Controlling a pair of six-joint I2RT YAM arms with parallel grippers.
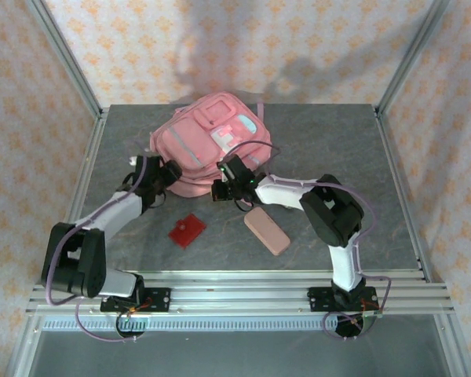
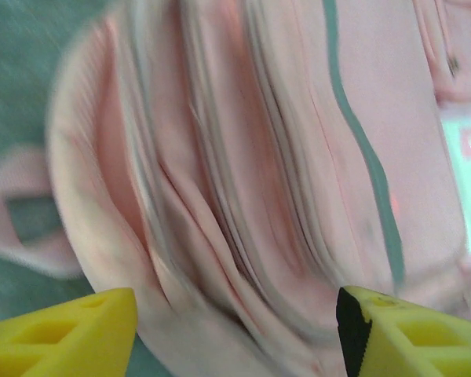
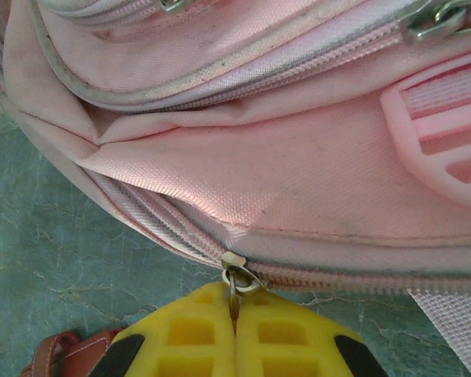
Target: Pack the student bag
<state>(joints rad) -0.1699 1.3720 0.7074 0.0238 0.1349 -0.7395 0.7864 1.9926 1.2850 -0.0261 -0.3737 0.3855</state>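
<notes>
We think this is a robot test lab, not a home. Two robot arms, the left arm and the right arm, are fixed to metal rails at the near edge of a grey tabletop. Silver metal posts make a frame around it. Patterned cloth walls close it in. Cables loop off the arms.
</notes>
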